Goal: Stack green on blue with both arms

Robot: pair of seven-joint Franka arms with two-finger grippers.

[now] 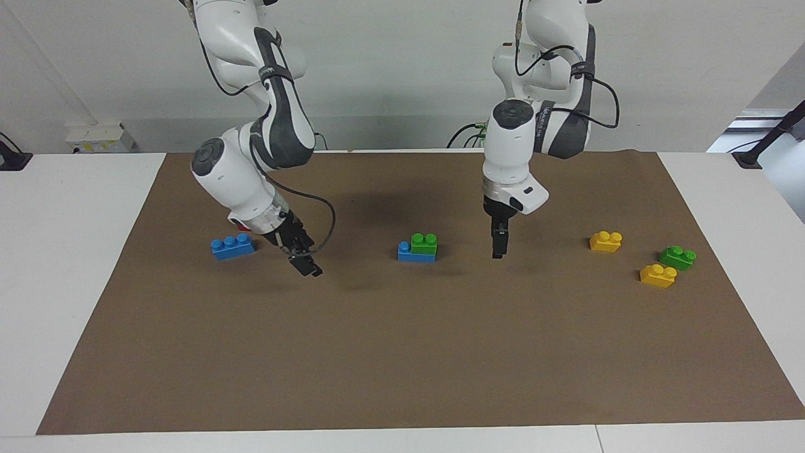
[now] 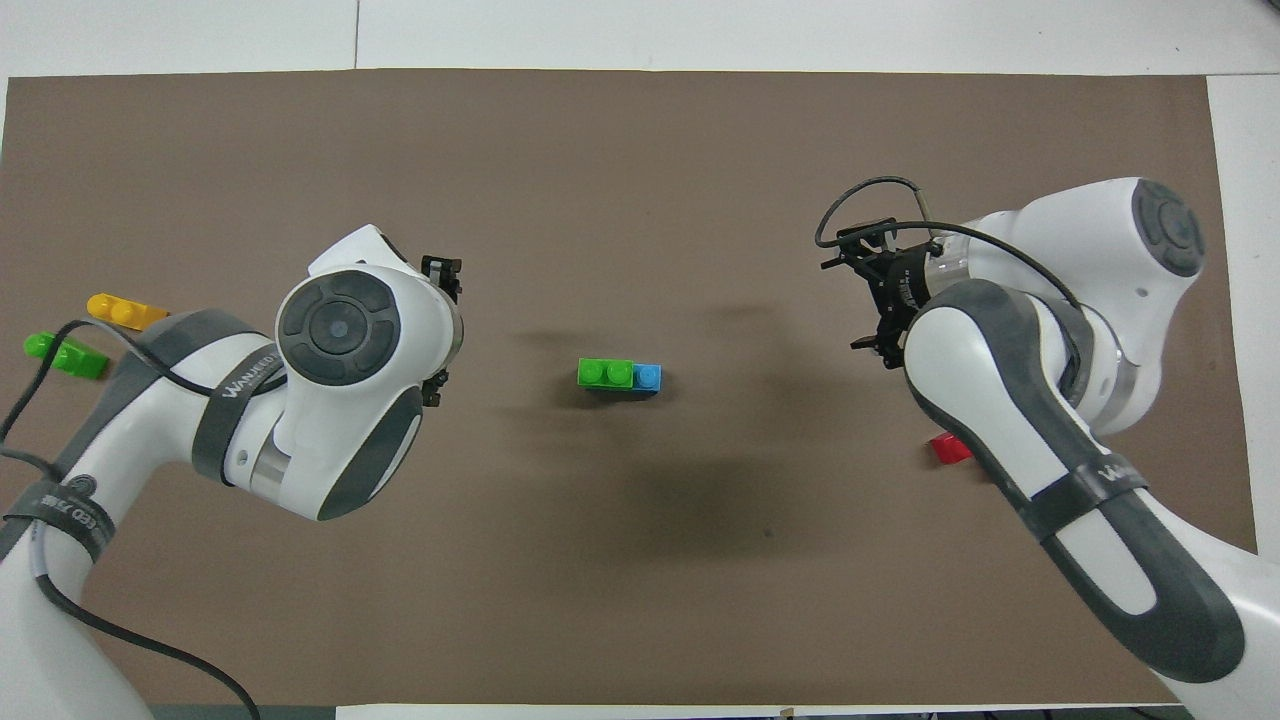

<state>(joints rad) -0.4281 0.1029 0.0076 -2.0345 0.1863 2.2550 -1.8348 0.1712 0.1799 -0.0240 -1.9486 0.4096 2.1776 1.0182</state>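
A green brick (image 1: pixel 424 243) (image 2: pixel 606 372) sits on top of a light-blue brick (image 1: pixel 405 253) (image 2: pixel 649 377) in the middle of the brown mat, covering the blue brick's end toward the left arm; one blue stud stays bare. No gripper touches this pair. My left gripper (image 1: pixel 499 243) (image 2: pixel 438 325) hangs open and empty over the mat, between the pair and the yellow bricks. My right gripper (image 1: pixel 303 258) (image 2: pixel 860 297) is open and empty too, tilted, over the mat between the pair and a second blue brick (image 1: pixel 233 246).
Toward the left arm's end lie two yellow bricks (image 1: pixel 605 241) (image 1: pixel 658 275) and another green brick (image 1: pixel 677 257) (image 2: pixel 65 354). A red block (image 2: pixel 950 448) peeks out by the right arm, close to the second blue brick. The brown mat (image 1: pixel 402 352) covers the table.
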